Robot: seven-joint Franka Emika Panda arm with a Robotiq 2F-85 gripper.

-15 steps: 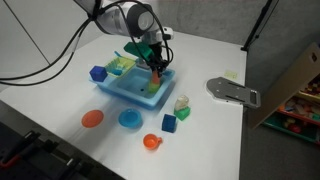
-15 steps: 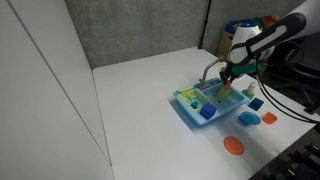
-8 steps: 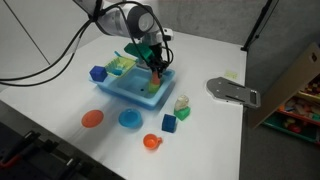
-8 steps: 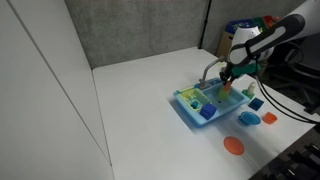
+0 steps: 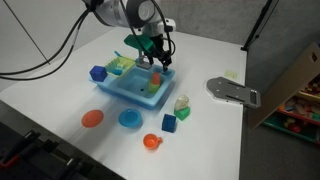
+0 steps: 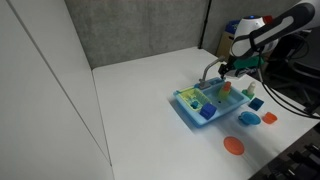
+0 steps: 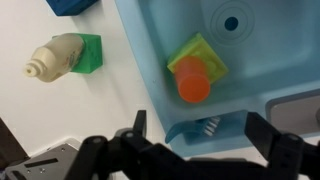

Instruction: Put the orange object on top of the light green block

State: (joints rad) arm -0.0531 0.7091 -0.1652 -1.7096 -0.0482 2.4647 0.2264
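Observation:
The orange object (image 7: 192,83) rests on top of the light green block (image 7: 205,57) inside the blue tray (image 7: 150,35). In the wrist view my gripper (image 7: 195,128) is open, its fingers apart and above the pair, holding nothing. In both exterior views the gripper (image 5: 155,57) (image 6: 232,67) hangs a little above the tray (image 5: 113,92) (image 6: 187,112). The orange object (image 5: 154,77) (image 6: 226,86) sits below it on the light green block (image 5: 151,89).
On the table beside the tray are a beige piece on a darker green block (image 7: 85,52) (image 5: 181,106), a blue cube (image 5: 97,73) (image 5: 169,124), an orange plate (image 5: 92,118), a blue dish (image 5: 129,119) and an orange cup (image 5: 151,141). A grey metal plate (image 5: 232,92) lies farther off.
My gripper has opened and let go of the orange object, then risen a little. The orange object stays on the light green block.

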